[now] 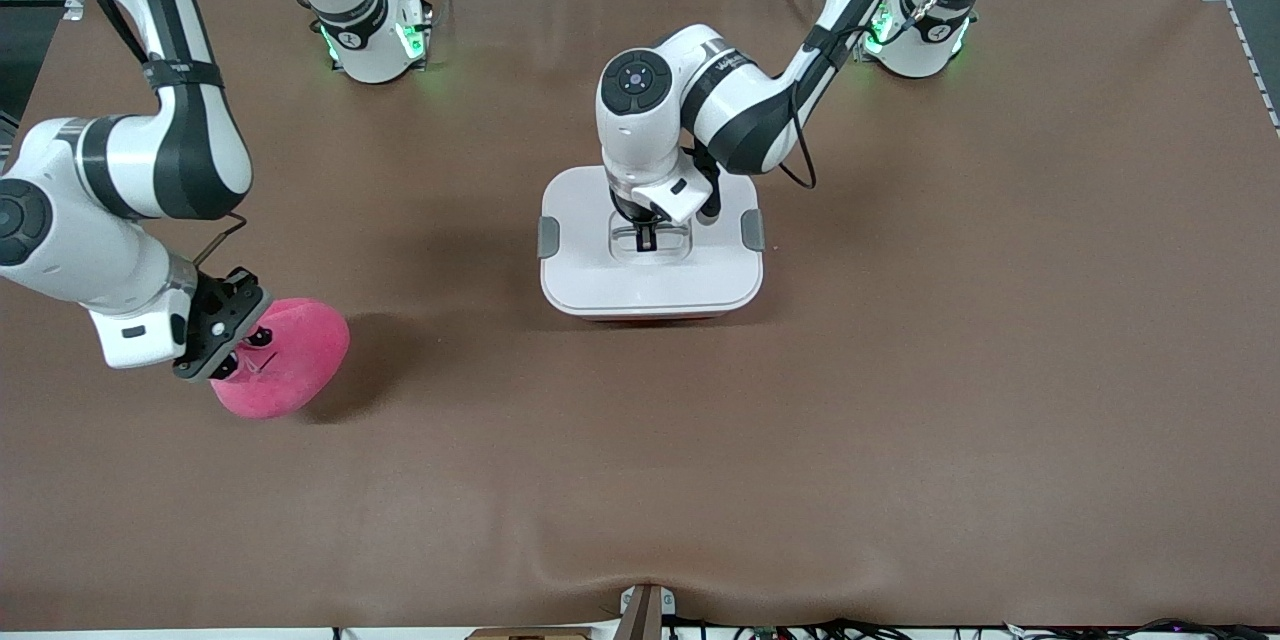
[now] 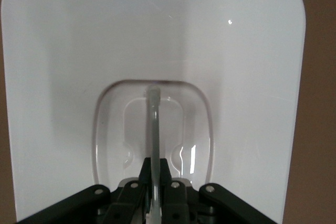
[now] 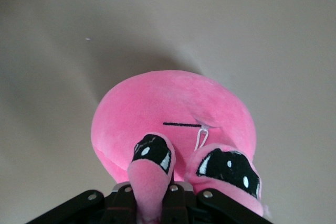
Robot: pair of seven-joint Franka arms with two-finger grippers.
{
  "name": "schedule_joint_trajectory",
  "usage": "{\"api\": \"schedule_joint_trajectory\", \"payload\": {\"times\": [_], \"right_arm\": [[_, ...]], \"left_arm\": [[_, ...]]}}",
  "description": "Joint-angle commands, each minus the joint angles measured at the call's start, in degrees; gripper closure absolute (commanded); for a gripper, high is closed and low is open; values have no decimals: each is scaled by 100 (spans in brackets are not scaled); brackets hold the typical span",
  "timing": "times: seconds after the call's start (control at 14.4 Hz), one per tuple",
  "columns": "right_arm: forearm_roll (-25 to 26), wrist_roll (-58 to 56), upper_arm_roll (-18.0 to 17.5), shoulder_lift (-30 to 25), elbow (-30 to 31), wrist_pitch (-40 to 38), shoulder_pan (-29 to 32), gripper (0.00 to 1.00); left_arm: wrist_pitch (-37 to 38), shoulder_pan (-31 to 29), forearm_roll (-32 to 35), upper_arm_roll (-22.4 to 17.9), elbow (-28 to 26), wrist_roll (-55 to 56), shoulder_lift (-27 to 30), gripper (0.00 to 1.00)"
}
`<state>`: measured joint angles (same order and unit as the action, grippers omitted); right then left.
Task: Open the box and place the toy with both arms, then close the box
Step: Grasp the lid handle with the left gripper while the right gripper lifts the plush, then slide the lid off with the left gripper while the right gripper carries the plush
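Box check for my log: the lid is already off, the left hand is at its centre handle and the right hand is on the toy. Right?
Not quite. The lid is still on the box, as the front view shows. The rest holds: the left hand is at the centre handle, and the right hand is on the toy.

Box lidded, mid-table; pink toy apparently tilted, toward right arm's end.
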<state>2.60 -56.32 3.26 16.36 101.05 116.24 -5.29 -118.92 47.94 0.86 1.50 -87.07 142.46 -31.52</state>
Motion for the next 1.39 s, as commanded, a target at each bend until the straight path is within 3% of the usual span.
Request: {"api": "schedule_joint_trajectory", "payload": {"times": [0.0,0.42,0.76,1.04,1.32], "right_arm": [[127,-107,25,-203,11,-225,-402,100],[627,-116,25,-563,-24,-698,-1298,100],[935,-432,25,-687,-620,-1726,-1913,100],[1488,-520,16,-757,-718,-2027,-2581,100],[1533,-608,-18,-748,-718,-2071,-2933,100]], "left_arm": [[-26,14,125,-9,-47,106,172,100],[290,23,107,104,-56,106,514,100],[352,-83,99,114,-73,54,638,100],[378,-407,125,96,-82,-8,690,100],[554,-961,125,105,-108,-622,910,100]]}}
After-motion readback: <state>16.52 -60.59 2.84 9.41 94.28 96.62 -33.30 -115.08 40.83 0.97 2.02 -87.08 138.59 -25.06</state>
